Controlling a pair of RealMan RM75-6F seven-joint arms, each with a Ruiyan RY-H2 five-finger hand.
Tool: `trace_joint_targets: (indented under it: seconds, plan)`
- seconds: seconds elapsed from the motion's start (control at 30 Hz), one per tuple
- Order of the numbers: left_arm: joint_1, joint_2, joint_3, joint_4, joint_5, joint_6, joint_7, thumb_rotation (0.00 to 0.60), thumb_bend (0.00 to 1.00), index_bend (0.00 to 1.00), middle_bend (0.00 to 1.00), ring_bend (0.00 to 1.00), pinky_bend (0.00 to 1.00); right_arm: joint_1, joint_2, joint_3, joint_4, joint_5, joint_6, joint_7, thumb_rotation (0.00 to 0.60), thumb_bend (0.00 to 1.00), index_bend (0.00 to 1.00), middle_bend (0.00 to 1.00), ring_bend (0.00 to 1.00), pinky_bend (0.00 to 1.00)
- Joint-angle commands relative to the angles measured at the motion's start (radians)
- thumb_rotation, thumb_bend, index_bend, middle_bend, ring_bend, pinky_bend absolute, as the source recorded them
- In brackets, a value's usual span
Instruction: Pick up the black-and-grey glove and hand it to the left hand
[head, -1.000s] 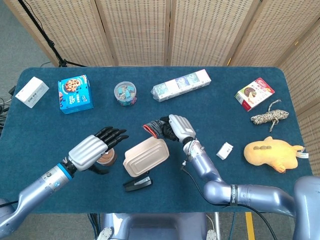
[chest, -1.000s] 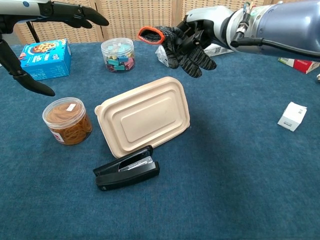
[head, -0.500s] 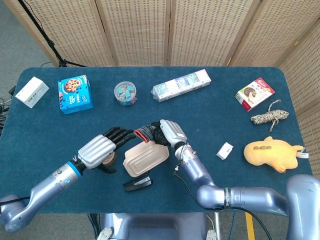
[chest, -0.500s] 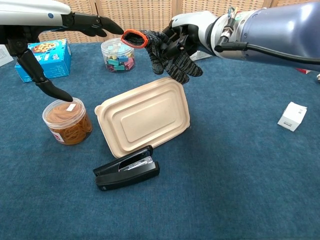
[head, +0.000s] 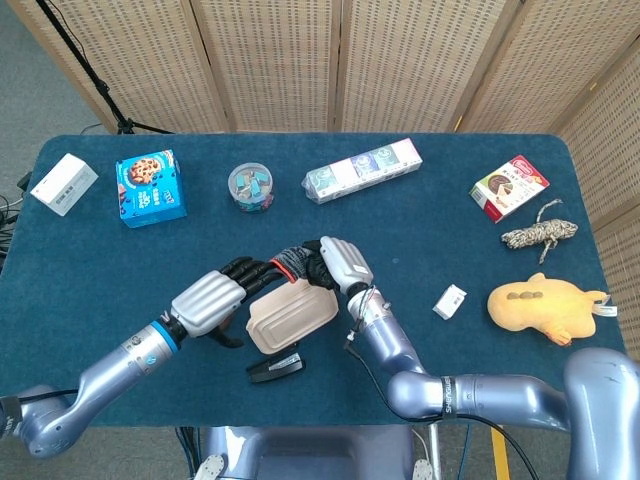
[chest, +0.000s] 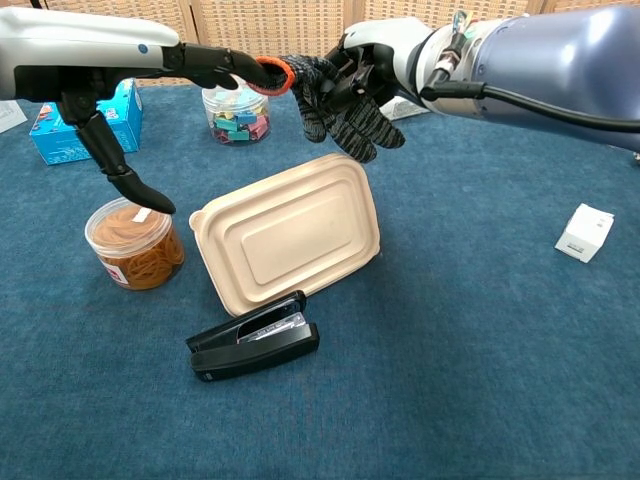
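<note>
The glove (chest: 338, 98) is knitted cloth with a rough weave; the table (chest: 480, 380) wears matt blue felt; the stapler (chest: 255, 337) is glossy black plastic.

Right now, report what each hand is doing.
Left hand: open, fingers reaching to the glove's orange cuff, not gripping it.
Right hand: holds the black-and-grey glove above the beige container.

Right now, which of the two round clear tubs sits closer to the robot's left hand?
The tub of tan rubber bands, just below the left hand; the one with colourful clips stands farther back.
</note>
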Motion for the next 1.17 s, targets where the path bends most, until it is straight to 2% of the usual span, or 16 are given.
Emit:
trace_joint_targets:
  seconds: [0.03,0.37,0.6,0.93,1.17]
  plan:
    - [-0.012,-0.012,-0.005,0.004,-0.025,-0.001,0.016,0.6,0.0,0.0,0.0,0.0,0.0,0.002,-0.007,0.005,-0.009,0.015,0.023,-0.014,0.6,0.85,0.54,0.51,0.39,0.45]
    - [-0.042,-0.04,-0.016,0.014,-0.117,0.01,0.07,0.6,0.0,0.0,0.0,0.0,0.0,0.01,-0.041,0.042,-0.029,0.116,0.116,-0.058,0.6,0.88,0.54,0.51,0.39,0.45]
    - [-0.063,-0.052,-0.02,0.009,-0.167,0.017,0.105,0.6,0.0,0.0,0.0,0.0,0.0,0.009,-0.064,0.068,-0.041,0.145,0.164,-0.073,0.6,0.89,0.54,0.51,0.39,0.45]
    - [-0.107,-0.053,-0.029,0.001,-0.252,0.018,0.159,0.6,0.0,0.0,0.0,0.0,0.0,0.0,-0.064,0.121,-0.064,0.225,0.166,-0.08,0.6,0.9,0.54,0.51,0.39,0.45]
    - [-0.127,-0.042,-0.025,-0.014,-0.298,0.026,0.193,0.6,0.0,0.0,0.0,0.0,0.0,-0.005,-0.057,0.136,-0.071,0.24,0.159,-0.082,0.6,0.9,0.54,0.51,0.39,0.45]
